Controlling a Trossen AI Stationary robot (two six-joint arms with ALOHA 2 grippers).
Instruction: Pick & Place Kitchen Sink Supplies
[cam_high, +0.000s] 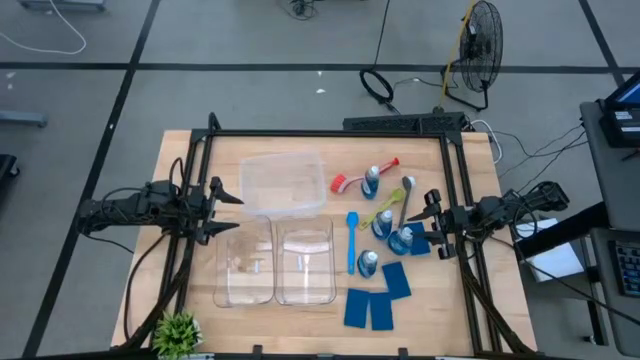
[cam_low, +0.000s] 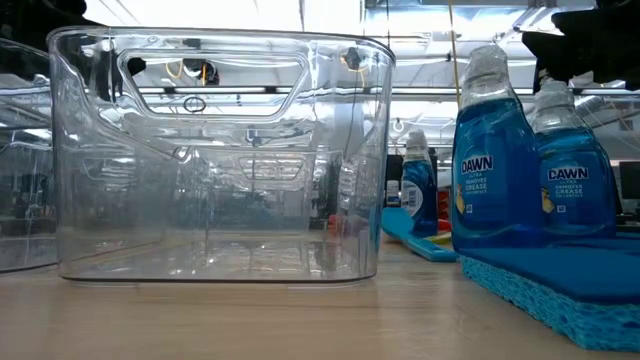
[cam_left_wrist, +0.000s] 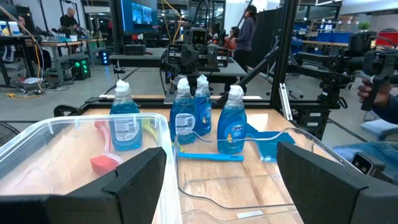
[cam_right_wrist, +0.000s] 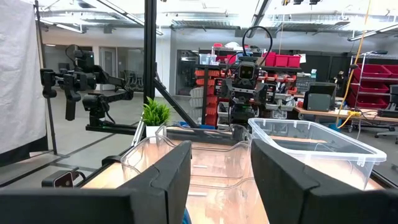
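Note:
Several small blue-liquid bottles stand upright right of the table's middle (cam_high: 371, 180) (cam_high: 383, 222) (cam_high: 400, 240) (cam_high: 368, 263), and they show in the left wrist view (cam_left_wrist: 182, 115). A red brush (cam_high: 350, 181), a grey-handled one, a blue spatula and a yellow-green spatula lie flat among them. Flat blue sponges (cam_high: 396, 280) (cam_high: 357, 307) (cam_high: 381, 310) lie nearer the front edge, and one more (cam_high: 420, 243) lies by the right gripper. My left gripper (cam_high: 225, 208) (cam_left_wrist: 221, 180) hovers open left of the clear bins. My right gripper (cam_high: 434, 222) (cam_right_wrist: 221, 180) hovers open right of the bottles.
Three clear plastic bins sit mid-table: one toward the far side (cam_high: 283, 185) and two side by side toward the near side (cam_high: 245, 262) (cam_high: 305, 262) (cam_low: 215, 160). A small green potted plant (cam_high: 177, 330) stands at the near-left corner. A dark frame (cam_high: 330, 133) rims the table.

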